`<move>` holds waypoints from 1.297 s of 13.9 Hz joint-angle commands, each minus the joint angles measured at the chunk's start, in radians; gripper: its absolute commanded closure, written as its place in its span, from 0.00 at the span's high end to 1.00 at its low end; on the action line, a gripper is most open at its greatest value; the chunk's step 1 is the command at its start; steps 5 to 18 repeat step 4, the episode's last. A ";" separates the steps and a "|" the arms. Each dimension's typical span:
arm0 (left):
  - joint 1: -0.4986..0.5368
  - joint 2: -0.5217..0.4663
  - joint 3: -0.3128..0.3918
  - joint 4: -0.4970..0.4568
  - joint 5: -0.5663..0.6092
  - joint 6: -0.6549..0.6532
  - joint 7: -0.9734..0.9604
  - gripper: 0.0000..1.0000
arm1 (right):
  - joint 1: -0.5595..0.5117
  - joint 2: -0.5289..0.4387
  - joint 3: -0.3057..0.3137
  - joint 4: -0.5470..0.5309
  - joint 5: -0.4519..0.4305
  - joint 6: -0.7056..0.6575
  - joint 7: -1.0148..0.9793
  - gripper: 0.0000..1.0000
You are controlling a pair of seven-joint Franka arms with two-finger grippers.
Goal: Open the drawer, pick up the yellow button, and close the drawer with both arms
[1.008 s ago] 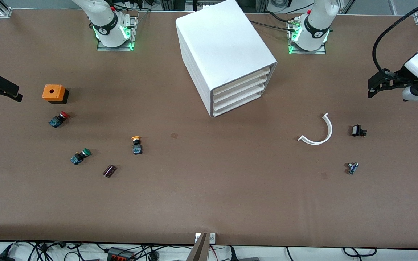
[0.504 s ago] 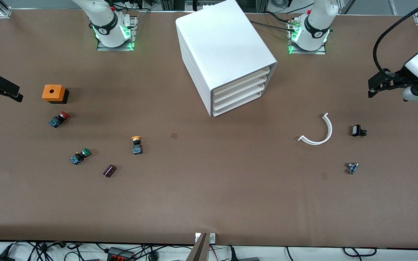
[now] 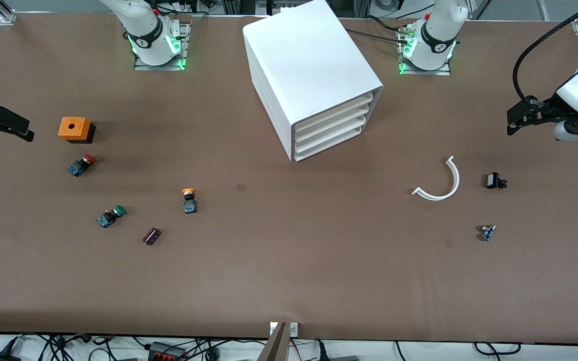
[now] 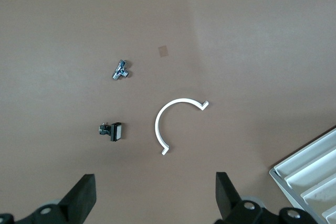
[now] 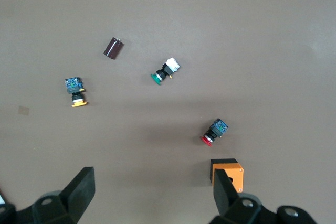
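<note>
Hovering at the bench (image 3: 289,281) end by the orange box (image 3: 74,128): right gripper (image 3: 15,129), jaws wide, empty. Lying between that end and the cabinet (image 3: 305,70): red button (image 3: 82,165), green button (image 3: 111,216), dark cylinder (image 3: 151,236), then the button (image 3: 188,199), orange-yellow cap, nearer the camera than the cabinet. Shut flush, topmost of four: drawer (image 3: 333,114). Resting toward the left arm's end: white arc (image 3: 442,183), two small parts. Hanging there, jaws wide, empty: left gripper (image 3: 520,116).
</note>
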 commanded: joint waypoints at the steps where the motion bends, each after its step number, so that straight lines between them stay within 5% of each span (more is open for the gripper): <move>1: 0.012 -0.013 -0.010 -0.009 -0.018 -0.005 0.001 1.00 | 0.001 -0.014 0.004 -0.019 -0.014 0.010 -0.005 1.00; 18: 0.014 -0.013 -0.008 -0.012 -0.018 -0.005 0.001 1.00 | 0.001 -0.014 0.004 -0.019 -0.014 0.010 -0.005 1.00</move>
